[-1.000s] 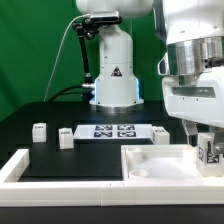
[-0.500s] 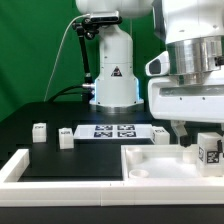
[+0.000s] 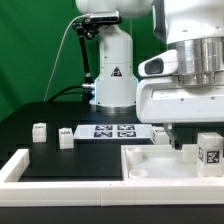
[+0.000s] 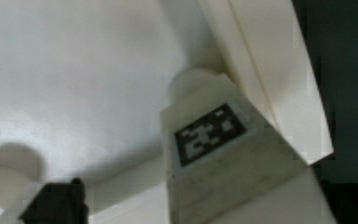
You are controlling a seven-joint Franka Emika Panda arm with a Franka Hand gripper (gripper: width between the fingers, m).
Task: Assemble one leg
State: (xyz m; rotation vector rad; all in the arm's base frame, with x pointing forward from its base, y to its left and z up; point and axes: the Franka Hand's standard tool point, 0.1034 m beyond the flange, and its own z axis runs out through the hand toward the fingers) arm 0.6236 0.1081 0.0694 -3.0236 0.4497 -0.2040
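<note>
One leg [image 3: 210, 152], a small white post with a black-and-white tag, stands upright in the corner of the large white tray-like part [image 3: 150, 168] at the exterior view's right. My gripper [image 3: 195, 140] hangs over it, open. In the wrist view the tagged leg [image 4: 211, 135] rises beside the tray's raised rim [image 4: 247, 50]. The dark fingertips [image 4: 55, 200] stand apart on either side of the leg, not pressing it. Three more legs [image 3: 40, 131], [image 3: 66, 137], [image 3: 160, 133] rest on the black table.
The marker board [image 3: 113, 130] lies flat in the middle of the table, in front of the arm's white base [image 3: 113, 85]. A white raised border [image 3: 20, 165] runs along the front left. A green backdrop closes the back.
The jaws have opened and let go of the leg, which stays standing in the tray corner. The gripper body has turned in place.
</note>
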